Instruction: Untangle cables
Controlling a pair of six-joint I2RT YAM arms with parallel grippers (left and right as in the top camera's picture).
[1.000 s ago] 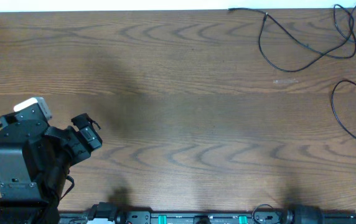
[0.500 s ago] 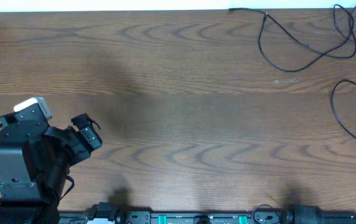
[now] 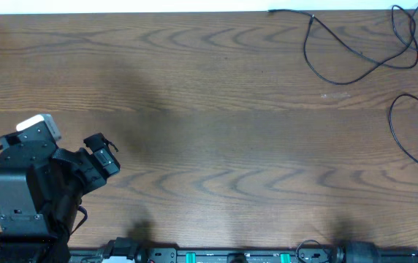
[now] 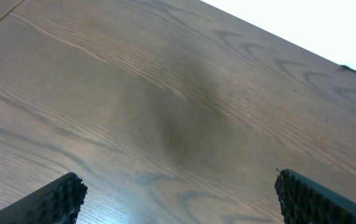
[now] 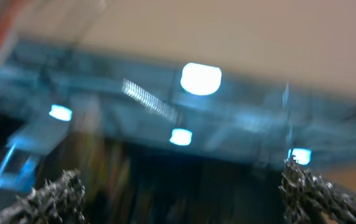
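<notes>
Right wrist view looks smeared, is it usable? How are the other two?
Right wrist: no, heavy blur throughout, and the lights are blown out into glare blobs. Overhead: sharp and evenly lit, with the thin cables crisp at top right. Left wrist: the table grain is clear, with a soft dark shadow mid-frame and the top-right corner overexposed to white.

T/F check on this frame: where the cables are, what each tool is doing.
1. The black cables lie toward the far right of the table. True.
2. The left tool grips a cable. False: it is open and empty, over bare wood at the table's left.
3. The right tool is open. True.
4. The right wrist view shows the cables. False: it shows only blurred lights.
</notes>
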